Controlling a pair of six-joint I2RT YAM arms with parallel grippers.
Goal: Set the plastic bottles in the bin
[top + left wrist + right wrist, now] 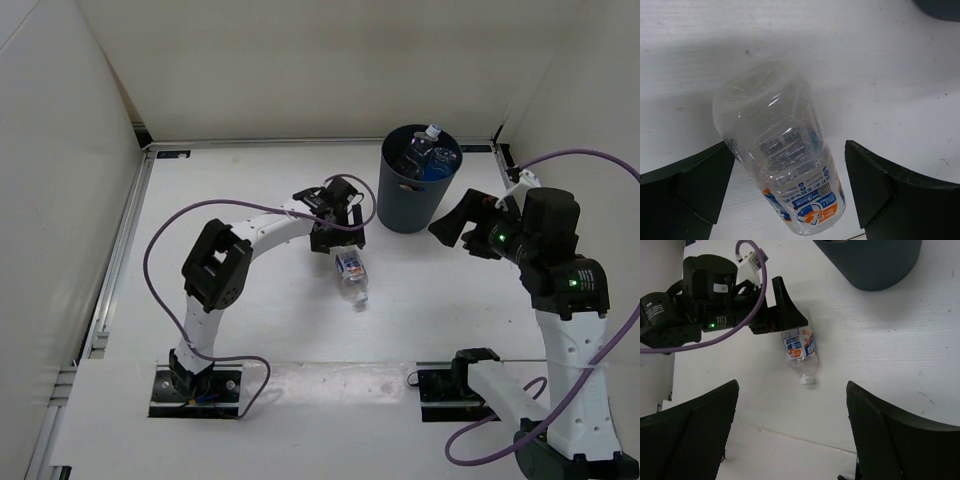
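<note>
A clear plastic bottle with an orange-blue label (351,275) lies on its side on the white table, its white cap towards the near edge. My left gripper (335,238) is open over its base end. In the left wrist view the bottle (785,170) lies between the two fingers, close to the left one. The dark grey bin (410,200) stands at the back right with two bottles (428,155) inside. My right gripper (450,225) is open and empty beside the bin. From the right wrist view the bottle (801,352) lies ahead of the right gripper (792,430).
White walls enclose the table on the left, back and right. The left arm's purple cable (160,240) loops over the table's left part. The bin also shows in the right wrist view (870,262) and at the corner of the left wrist view (940,7).
</note>
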